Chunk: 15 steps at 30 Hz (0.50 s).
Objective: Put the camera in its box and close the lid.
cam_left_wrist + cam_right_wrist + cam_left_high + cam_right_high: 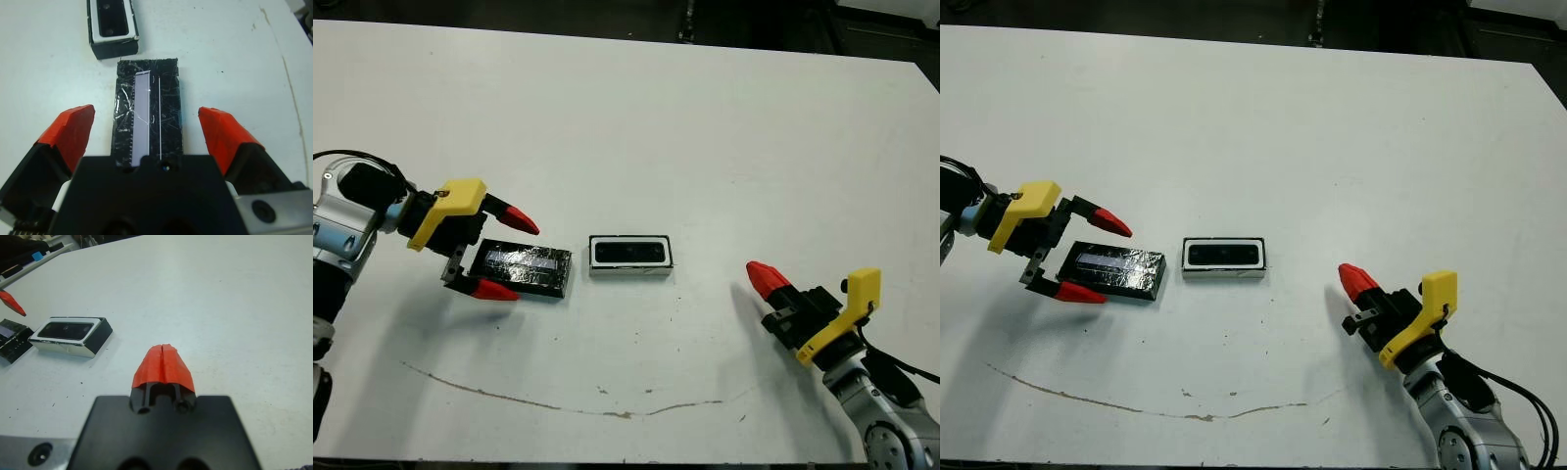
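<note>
The box (629,267) stands open at the table's middle, and the camera (629,254) lies inside it, black within the white walls. Just left of it the lid (524,266) rests flat on the table, its pale stripe facing up. My left gripper (527,261) is open and straddles the lid's left end, one red finger (68,134) on each side with a gap to the lid. My right gripper (762,276) is shut on nothing, low over the table to the right of the box. The right wrist view shows the box (73,335) to its left.
A thin brown smear (558,401) runs across the white table (705,127) near its front edge. Dark floor lies beyond the far edge.
</note>
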### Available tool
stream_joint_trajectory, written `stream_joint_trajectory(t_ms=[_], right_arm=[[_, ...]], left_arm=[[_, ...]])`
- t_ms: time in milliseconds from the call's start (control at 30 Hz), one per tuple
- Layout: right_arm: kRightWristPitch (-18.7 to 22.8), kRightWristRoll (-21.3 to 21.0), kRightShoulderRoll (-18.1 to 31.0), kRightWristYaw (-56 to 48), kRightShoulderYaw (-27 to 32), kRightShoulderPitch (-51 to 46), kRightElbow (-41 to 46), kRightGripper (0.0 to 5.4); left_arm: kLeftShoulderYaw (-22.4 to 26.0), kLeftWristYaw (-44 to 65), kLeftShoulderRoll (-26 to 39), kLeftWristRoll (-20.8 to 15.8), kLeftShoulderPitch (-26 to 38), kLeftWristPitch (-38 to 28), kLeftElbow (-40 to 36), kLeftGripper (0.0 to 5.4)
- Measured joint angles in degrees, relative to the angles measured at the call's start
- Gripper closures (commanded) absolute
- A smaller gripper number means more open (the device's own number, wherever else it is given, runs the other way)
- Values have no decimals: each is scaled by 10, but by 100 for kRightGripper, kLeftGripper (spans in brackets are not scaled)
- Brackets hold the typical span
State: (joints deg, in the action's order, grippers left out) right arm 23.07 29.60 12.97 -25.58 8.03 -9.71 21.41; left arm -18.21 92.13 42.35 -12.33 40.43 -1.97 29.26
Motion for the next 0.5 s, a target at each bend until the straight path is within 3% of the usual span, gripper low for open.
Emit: stream_joint_trajectory(t_ms=[300, 500], right_arm=[[6, 1, 0, 2, -1, 0, 2, 540], [6, 0, 0, 3, -1, 0, 2, 540]], left_arm=[[1, 1, 0, 11, -1, 68, -6, 111], [-3, 1, 0, 5, -4, 44, 3, 199]])
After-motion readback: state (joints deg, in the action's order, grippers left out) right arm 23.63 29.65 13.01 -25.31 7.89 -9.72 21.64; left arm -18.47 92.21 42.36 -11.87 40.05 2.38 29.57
